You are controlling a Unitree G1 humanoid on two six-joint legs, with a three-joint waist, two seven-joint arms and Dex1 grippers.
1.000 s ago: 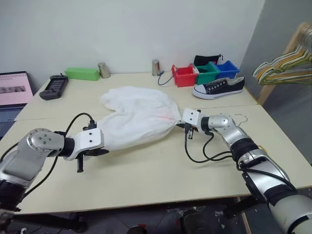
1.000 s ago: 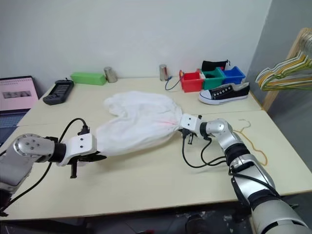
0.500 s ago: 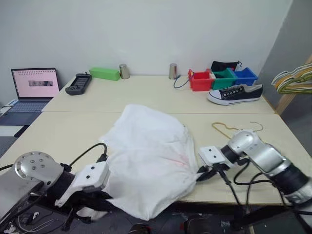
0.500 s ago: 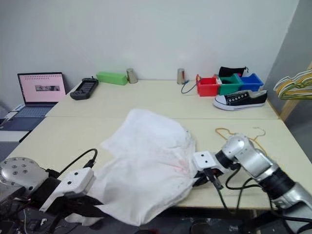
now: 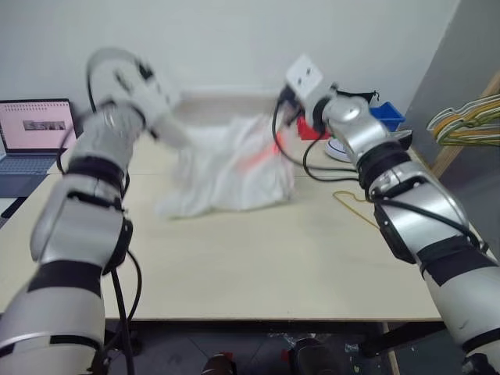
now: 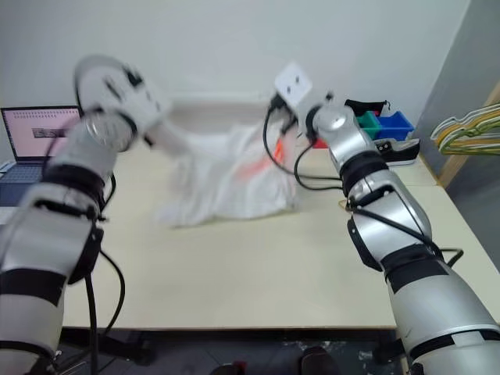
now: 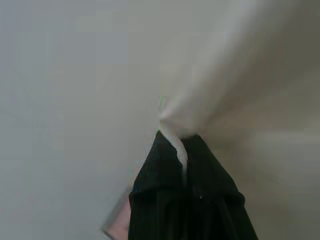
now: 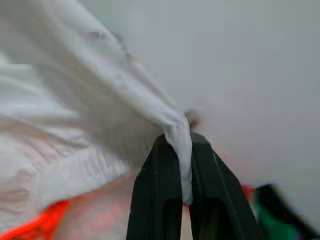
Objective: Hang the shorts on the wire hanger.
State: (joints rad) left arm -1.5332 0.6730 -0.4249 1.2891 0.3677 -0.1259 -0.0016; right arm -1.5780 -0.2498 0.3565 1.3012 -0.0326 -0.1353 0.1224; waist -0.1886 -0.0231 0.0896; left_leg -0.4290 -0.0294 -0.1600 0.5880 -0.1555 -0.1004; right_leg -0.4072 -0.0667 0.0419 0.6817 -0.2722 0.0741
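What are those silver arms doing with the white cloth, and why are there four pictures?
Those are a robot's two arms. Two pictures come from cameras in its head, looking down over a table. The other two come from cameras on its wrists, looking along its black fingers. The left gripper and the right gripper each pinch an edge of the white shorts and lift them, with the bottom resting on the table. A thin yellow wire hanger lies on the table beside the right arm. A laptop sits far left.

It looks like a robot lab: plain tables (image 5: pixel 258 258), an open laptop (image 5: pixel 27 133), coloured storage bins (image 6: pixel 387 125).
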